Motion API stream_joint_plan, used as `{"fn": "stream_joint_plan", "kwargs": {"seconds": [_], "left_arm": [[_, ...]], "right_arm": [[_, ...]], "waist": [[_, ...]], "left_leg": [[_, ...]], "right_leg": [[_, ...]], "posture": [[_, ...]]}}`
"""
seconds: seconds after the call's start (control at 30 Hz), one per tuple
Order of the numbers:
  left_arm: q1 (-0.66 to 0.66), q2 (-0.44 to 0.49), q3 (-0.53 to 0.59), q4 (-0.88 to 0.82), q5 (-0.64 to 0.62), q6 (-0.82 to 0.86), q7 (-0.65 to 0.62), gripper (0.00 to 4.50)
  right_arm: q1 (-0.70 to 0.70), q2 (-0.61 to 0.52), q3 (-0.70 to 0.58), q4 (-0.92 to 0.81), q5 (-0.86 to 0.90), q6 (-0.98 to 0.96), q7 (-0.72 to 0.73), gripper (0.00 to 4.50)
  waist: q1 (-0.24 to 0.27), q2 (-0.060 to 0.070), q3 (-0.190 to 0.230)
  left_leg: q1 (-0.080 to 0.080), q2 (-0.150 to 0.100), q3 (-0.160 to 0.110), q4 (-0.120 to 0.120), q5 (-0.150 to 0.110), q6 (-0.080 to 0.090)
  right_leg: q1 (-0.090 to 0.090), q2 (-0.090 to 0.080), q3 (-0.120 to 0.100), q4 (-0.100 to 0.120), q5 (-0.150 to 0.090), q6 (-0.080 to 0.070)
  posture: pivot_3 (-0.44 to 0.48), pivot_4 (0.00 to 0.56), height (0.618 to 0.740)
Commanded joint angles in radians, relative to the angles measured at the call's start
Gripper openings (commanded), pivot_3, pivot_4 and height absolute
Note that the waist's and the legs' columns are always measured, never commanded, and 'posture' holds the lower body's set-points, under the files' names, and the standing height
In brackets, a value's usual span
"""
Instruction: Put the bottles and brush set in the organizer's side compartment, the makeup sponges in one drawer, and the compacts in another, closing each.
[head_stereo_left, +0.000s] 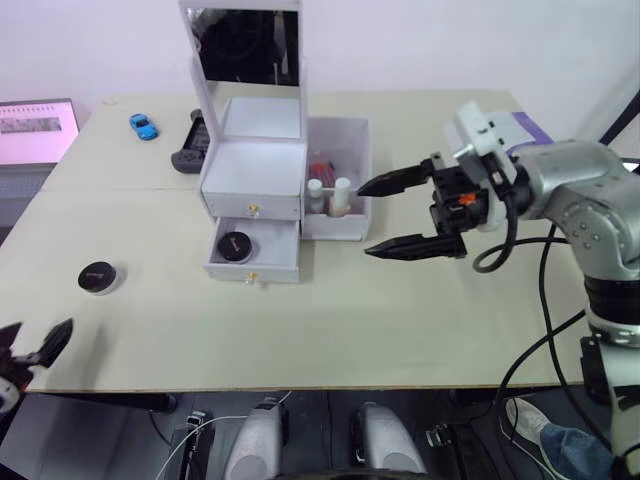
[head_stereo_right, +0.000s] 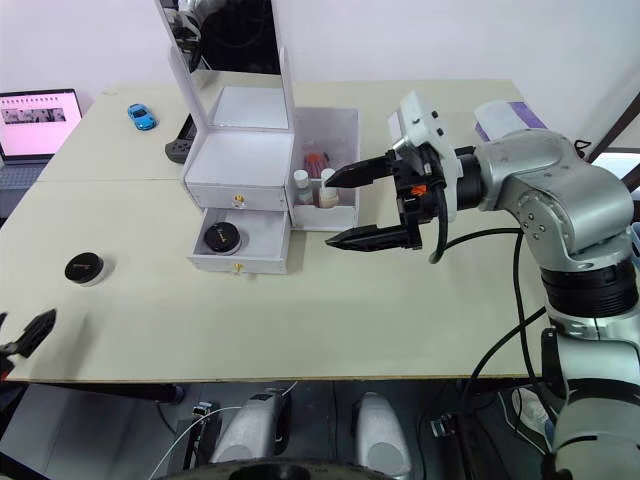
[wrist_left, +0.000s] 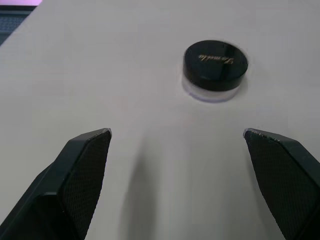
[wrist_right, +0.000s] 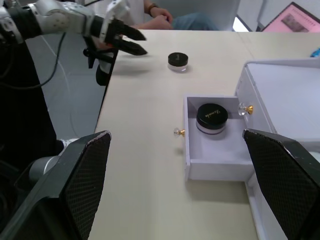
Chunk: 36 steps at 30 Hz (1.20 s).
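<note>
Compacts are the job right now. One compact (head_stereo_left: 235, 246) already lies in the bottom drawer (head_stereo_left: 254, 262) of the white organizer (head_stereo_left: 252, 170), and that drawer is pulled out. The other compact (head_stereo_left: 99, 277) sits alone on the desk (head_stereo_left: 330, 320), well apart from the organizer, near the left hand (head_stereo_left: 38, 349).

The left hand hangs low by the desk edge with its two black fingers spread and nothing between them. The compact lies just ahead of it.

This compact is a small round pot with a black lid and a clear bottom. It looks light and hard, so it should not squash. Its smooth sides may slip, so it is best to pinch it across the middle, one finger on each side.

The right hand (head_stereo_left: 400, 213) floats beside the side compartment (head_stereo_left: 340, 178), fingers wide apart and holding nothing. Bottles (head_stereo_left: 330, 193) stand inside that compartment.
</note>
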Motion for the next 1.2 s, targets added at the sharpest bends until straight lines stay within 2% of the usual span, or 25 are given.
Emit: {"fn": "stream_joint_plan", "kwargs": {"seconds": [0.03,0.27,0.63,0.73,0.77,0.8,1.03,1.2], "left_arm": [[-0.071,0.032,-0.043,-0.022,0.017,0.053,0.060,4.46],[-0.214,0.065,-0.142,0.052,0.064,0.170,0.135,4.46],[-0.326,0.099,-0.173,0.105,0.083,0.285,0.182,4.46],[-0.328,0.092,-0.185,0.096,0.088,0.323,0.196,3.68],[-0.329,0.097,-0.191,0.096,0.097,0.324,0.197,3.07],[-0.335,0.094,-0.185,0.097,0.095,0.330,0.205,2.67],[-0.350,0.101,-0.155,0.084,0.081,0.320,0.203,2.65],[-0.402,0.119,-0.159,-0.070,-0.004,0.275,0.090,2.65]], "right_arm": [[-0.032,-0.003,-0.012,-0.016,-0.003,-0.007,-0.002,4.50],[-0.036,-0.014,-0.028,-0.028,-0.004,0.001,-0.027,4.50],[-0.020,-0.034,-0.040,-0.041,-0.004,0.014,-0.052,4.50],[-0.025,-0.029,-0.035,-0.038,-0.007,0.013,-0.055,4.50],[-0.025,-0.029,-0.033,-0.036,-0.005,0.017,-0.054,4.50],[-0.025,-0.031,-0.028,-0.033,-0.012,0.013,-0.052,4.50],[-0.020,-0.037,-0.027,-0.030,-0.013,0.019,-0.050,4.50],[-0.024,-0.029,-0.024,-0.025,-0.012,0.022,-0.051,4.50]], "waist": [[-0.001,0.000,0.000],[-0.007,0.000,0.000],[-0.004,0.000,0.000],[-0.005,0.000,0.000],[-0.004,0.000,0.000],[-0.004,0.000,0.000],[-0.004,-0.001,0.000],[0.000,-0.004,0.002]], "left_leg": [[0.000,0.000,0.000,0.000,0.000,0.000],[0.001,0.000,0.004,-0.001,0.000,0.000],[0.001,0.001,0.014,-0.002,0.000,0.000],[0.001,0.001,0.016,-0.002,0.000,0.000],[0.001,0.001,0.017,-0.002,0.000,0.000],[0.001,0.001,0.017,-0.002,0.000,0.000],[0.001,0.001,0.018,-0.002,0.000,0.000],[0.000,0.001,0.019,-0.002,0.000,0.000]], "right_leg": [[0.000,0.001,0.000,0.000,0.000,0.001],[-0.002,0.004,0.001,0.001,0.002,0.004],[-0.004,0.004,0.006,0.001,0.004,0.007],[-0.005,0.004,0.009,0.001,0.005,0.008],[-0.006,0.004,0.010,0.001,0.005,0.009],[-0.006,0.004,0.011,0.001,0.005,0.009],[-0.008,0.003,0.016,0.001,0.006,0.010],[-0.009,0.002,0.017,0.001,0.006,0.010]], "posture": [[0.000,0.150,0.740],[0.000,0.150,0.740],[0.000,0.150,0.740],[0.000,0.150,0.740],[0.000,0.150,0.740],[0.000,0.150,0.740],[0.000,0.150,0.740],[0.000,0.150,0.740]]}}
